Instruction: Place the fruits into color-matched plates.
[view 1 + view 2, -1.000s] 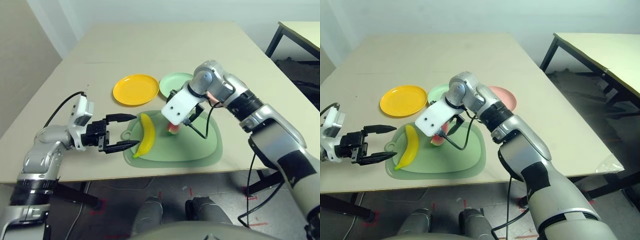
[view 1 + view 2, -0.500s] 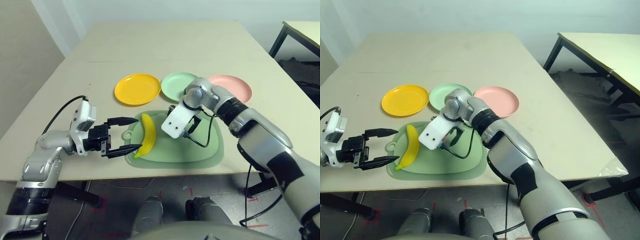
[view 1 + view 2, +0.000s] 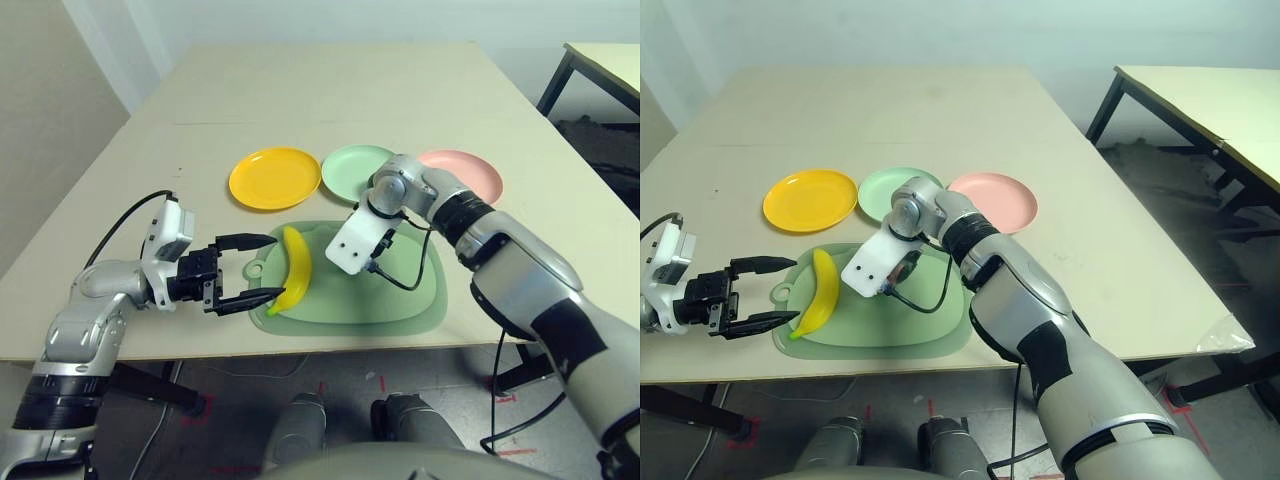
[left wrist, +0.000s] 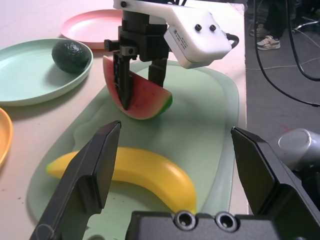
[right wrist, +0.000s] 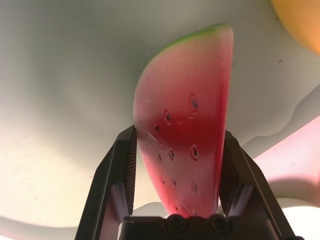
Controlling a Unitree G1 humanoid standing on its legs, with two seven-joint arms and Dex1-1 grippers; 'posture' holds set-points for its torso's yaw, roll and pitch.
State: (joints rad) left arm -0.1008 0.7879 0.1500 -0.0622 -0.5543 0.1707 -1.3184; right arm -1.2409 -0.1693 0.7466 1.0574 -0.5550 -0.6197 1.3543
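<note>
Yellow plastic by the look of it, the banana [image 3: 294, 270] lay on the green mat [image 3: 410, 300] at the near edge of the tabletop [image 3: 330, 90], probably light, stiff and a little slick; its thick middle seemed the surest place to pinch. The left end effector [image 3: 255, 268] hovered wide open and empty, just beside the banana's near tip, forearm low and level, fingers aimed along the near edge toward the fruit. Farther in on the mat, the right end effector [image 4: 141, 77] pointed steeply down from a bent wrist, its fingers [image 5: 120, 170] closed against the flat red faces of the watermelon wedge [image 4: 137, 92], a sound hold for a rigid toy. Beyond, the avocado [image 4: 70, 55] sat in the mint green plate [image 3: 352, 170], between the empty yellow plate [image 3: 272, 178] and the empty pink plate [image 3: 470, 172].
</note>
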